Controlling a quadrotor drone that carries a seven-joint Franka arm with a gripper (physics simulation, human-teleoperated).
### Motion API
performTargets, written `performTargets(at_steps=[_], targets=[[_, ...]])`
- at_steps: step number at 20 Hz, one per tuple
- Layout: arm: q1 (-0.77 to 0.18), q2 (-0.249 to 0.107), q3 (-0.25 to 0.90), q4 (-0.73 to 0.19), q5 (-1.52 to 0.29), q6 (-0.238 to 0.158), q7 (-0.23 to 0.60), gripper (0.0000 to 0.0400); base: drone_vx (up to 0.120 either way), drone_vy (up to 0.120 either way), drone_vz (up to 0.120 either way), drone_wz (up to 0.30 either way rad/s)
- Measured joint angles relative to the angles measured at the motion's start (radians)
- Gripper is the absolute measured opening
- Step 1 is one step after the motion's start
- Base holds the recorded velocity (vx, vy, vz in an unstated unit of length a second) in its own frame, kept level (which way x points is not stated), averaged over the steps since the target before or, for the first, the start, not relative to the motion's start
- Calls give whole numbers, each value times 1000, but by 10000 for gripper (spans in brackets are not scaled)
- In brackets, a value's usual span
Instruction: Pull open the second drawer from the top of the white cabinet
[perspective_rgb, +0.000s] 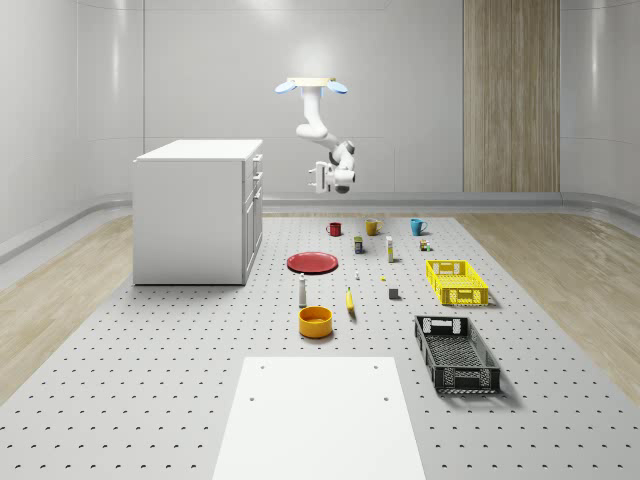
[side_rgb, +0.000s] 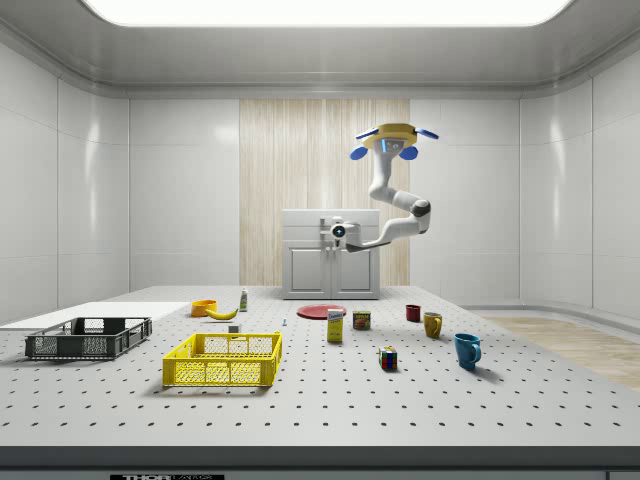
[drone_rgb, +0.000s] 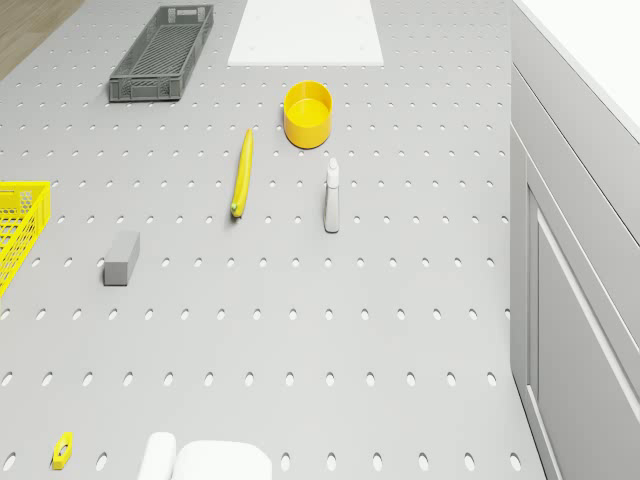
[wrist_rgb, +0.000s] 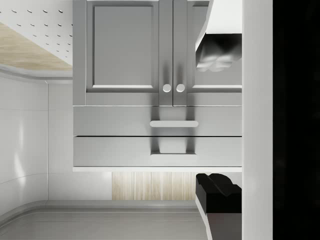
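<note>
The white cabinet (perspective_rgb: 190, 215) stands on the perforated table at the whole-scene view's left, its front facing right. In the wrist view the cabinet front appears upside down, and the second drawer from the top (wrist_rgb: 110, 121) carries a bar handle (wrist_rgb: 174, 124). The top drawer (wrist_rgb: 110, 151) lies beneath it in that picture. The drone (perspective_rgb: 313, 87) hovers in front of the cabinet, above table level. Its arm hangs down and my gripper (perspective_rgb: 314, 179) points at the drawer fronts, a clear gap away. The fingers (wrist_rgb: 218, 52) stand wide apart, open, with nothing between them.
On the table in front of the cabinet lie a red plate (perspective_rgb: 312, 262), a white bottle (perspective_rgb: 302, 292), a yellow bowl (perspective_rgb: 315, 321) and a banana (perspective_rgb: 350, 300). Cups (perspective_rgb: 372, 227) stand farther back. A yellow crate (perspective_rgb: 456, 281) and a black crate (perspective_rgb: 456, 353) sit at the right.
</note>
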Motion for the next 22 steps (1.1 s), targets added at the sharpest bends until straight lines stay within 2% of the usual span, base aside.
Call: performTargets(at_steps=[12,22], targets=[[28,2,90,-75,77,117,-20,300,0,0,0,0],[66,26,178,-124,173,224,-54,300,0,0,0,0]])
